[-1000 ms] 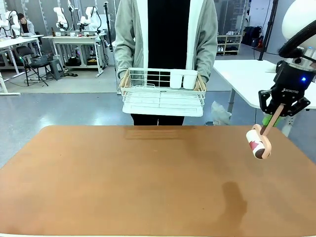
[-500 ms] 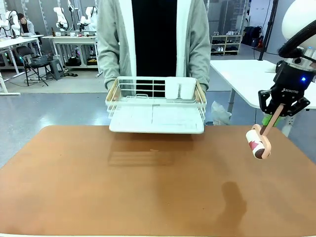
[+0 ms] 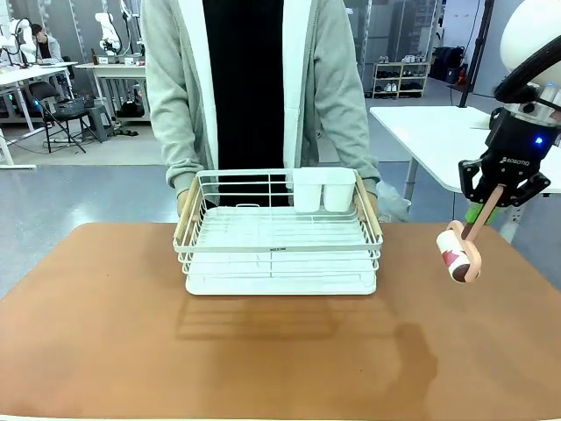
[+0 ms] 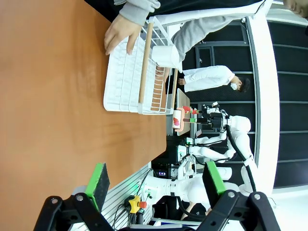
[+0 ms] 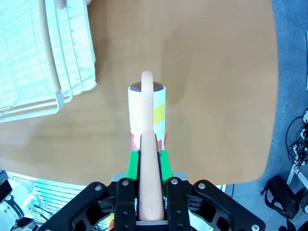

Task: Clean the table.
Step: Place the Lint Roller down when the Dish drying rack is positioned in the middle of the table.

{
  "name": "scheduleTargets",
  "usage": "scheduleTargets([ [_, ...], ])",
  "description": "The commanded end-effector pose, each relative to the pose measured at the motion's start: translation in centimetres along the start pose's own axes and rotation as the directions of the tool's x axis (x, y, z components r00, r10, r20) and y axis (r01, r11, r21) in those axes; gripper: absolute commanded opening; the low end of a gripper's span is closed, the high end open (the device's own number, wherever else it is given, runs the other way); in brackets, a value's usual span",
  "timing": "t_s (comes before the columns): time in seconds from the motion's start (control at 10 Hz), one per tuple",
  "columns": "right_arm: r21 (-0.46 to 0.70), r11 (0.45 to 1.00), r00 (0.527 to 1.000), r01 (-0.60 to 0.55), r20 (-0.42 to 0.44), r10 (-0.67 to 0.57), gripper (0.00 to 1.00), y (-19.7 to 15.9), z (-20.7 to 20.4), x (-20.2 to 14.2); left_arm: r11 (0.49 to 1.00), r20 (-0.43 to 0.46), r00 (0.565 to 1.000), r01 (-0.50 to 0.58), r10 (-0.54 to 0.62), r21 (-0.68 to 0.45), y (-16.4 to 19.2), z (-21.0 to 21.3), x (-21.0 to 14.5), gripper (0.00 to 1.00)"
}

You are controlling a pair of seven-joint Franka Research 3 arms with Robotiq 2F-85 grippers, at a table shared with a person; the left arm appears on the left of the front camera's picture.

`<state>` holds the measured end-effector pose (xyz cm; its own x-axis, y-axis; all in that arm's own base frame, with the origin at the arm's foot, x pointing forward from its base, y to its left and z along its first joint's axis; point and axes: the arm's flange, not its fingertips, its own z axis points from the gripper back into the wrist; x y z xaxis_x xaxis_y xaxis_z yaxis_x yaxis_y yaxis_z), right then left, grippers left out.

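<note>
Right now the brown surface (image 3: 105, 351) lies wide, flat and hard below both arms; it looks too heavy to lift and only needs wiping or rolling over. Near its side, the right claw (image 3: 491, 203) is shut tight on the handle of a lint roller (image 3: 458, 254), held in the air. The left claw (image 4: 154, 180) hangs wide open, empty. Farther off, a person's hands (image 4: 121, 34) hold a white wire rack (image 3: 279, 235) on the middle, blocking that part.
</note>
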<state>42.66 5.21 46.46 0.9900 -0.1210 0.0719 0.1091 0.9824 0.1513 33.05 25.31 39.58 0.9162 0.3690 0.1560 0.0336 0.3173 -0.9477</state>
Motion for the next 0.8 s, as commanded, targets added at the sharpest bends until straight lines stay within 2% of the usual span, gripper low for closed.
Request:
scheduleTargets([
  [0.0, -0.003, 1.0, 1.0, -0.002, 0.007, 0.002, 0.21, 0.15, 0.23, 0.13, 1.0, 0.003, 1.0, 0.014, -0.014, -0.021, -0.02, 0.21, -0.16, 1.0],
  [0.7, -0.003, 1.0, 1.0, -0.002, 0.007, 0.002, 0.21, 0.15, 0.23, 0.13, 1.0, 0.003, 1.0, 0.014, -0.014, -0.021, -0.02, 0.21, -0.16, 1.0],
])
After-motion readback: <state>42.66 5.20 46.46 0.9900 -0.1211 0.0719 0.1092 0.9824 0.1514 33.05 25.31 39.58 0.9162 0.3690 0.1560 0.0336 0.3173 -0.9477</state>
